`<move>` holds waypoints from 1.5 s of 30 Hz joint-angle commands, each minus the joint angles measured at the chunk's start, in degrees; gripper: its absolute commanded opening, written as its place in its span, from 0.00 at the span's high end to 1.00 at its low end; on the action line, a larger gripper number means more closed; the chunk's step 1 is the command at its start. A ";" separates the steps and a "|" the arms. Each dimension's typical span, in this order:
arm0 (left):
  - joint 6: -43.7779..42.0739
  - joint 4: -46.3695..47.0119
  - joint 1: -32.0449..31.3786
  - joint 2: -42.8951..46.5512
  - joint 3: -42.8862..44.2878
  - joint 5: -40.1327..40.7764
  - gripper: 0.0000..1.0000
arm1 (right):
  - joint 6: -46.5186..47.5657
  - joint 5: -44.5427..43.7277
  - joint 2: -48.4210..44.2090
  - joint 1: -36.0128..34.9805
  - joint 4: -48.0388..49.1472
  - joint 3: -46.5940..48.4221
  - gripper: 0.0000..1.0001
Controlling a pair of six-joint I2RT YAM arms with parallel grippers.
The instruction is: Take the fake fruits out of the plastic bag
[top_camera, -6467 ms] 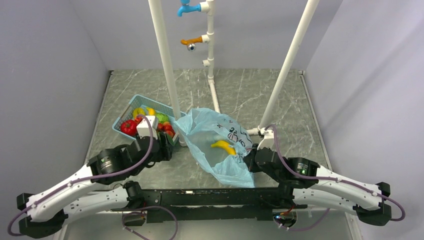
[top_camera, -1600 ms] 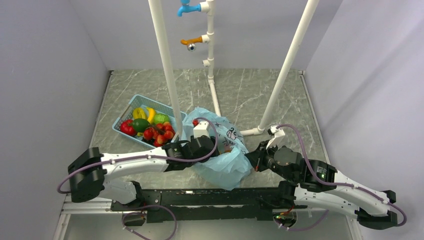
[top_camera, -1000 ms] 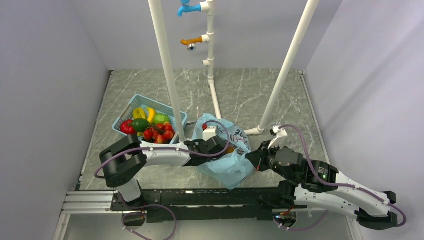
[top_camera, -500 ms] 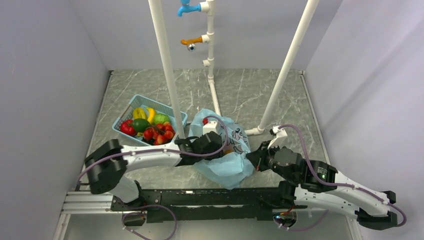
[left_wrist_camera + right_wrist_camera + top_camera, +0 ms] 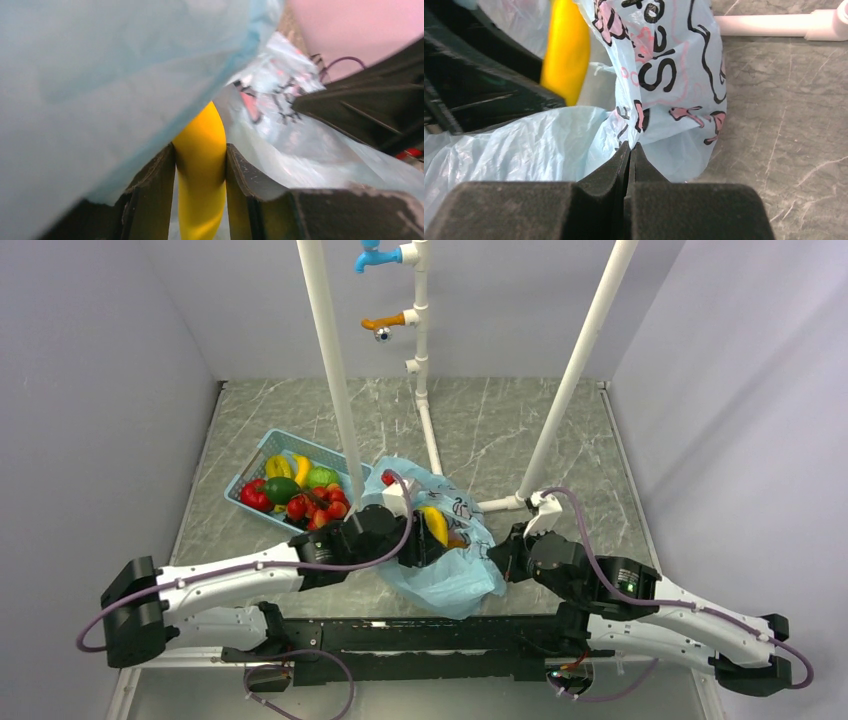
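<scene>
Item: thin, translucent light-blue plastic bag with black lettering, crumpled on the grey marbled table between the arms, just right of a blue plastic basket.
Left gripper: narrow, clamped on a curved yellow plastic banana at the bag's mouth.
Right gripper: pressed together, pinching a fold of the bag's right side.
Glossy red and green fake fruits: heaped in the basket.

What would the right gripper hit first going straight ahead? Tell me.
The plastic bag: the right gripper pinches a fold of it, and more printed film bulges directly ahead. The banana sits up-left, probably off that line.
</scene>
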State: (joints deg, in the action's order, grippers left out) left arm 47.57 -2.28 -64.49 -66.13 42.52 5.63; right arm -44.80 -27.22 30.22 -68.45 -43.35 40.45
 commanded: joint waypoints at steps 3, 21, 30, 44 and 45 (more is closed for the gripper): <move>-5.05 6.63 -0.21 10.02 -2.68 -5.88 0.78 | -0.46 -2.86 0.89 -0.02 1.93 -0.37 1.00; -12.19 19.48 -0.22 26.20 -5.45 -15.33 0.85 | -1.61 -4.07 1.72 0.00 2.62 -2.70 1.00; -15.87 -6.13 -0.20 26.11 12.27 -6.91 0.98 | -1.79 -4.51 0.81 -0.02 2.20 -2.89 1.00; -5.51 -52.43 -0.20 29.62 27.44 37.02 1.00 | -0.86 -4.35 1.27 -0.01 3.51 -2.95 1.00; -3.07 -56.18 -0.13 28.00 28.26 39.31 1.00 | -0.86 -4.33 1.45 -0.02 3.60 -2.83 1.00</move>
State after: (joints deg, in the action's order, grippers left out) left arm 35.81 -38.37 -64.55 -32.58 67.37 27.90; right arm -46.09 -30.20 31.42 -68.45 -42.76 37.52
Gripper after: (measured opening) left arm 0.406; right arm 0.008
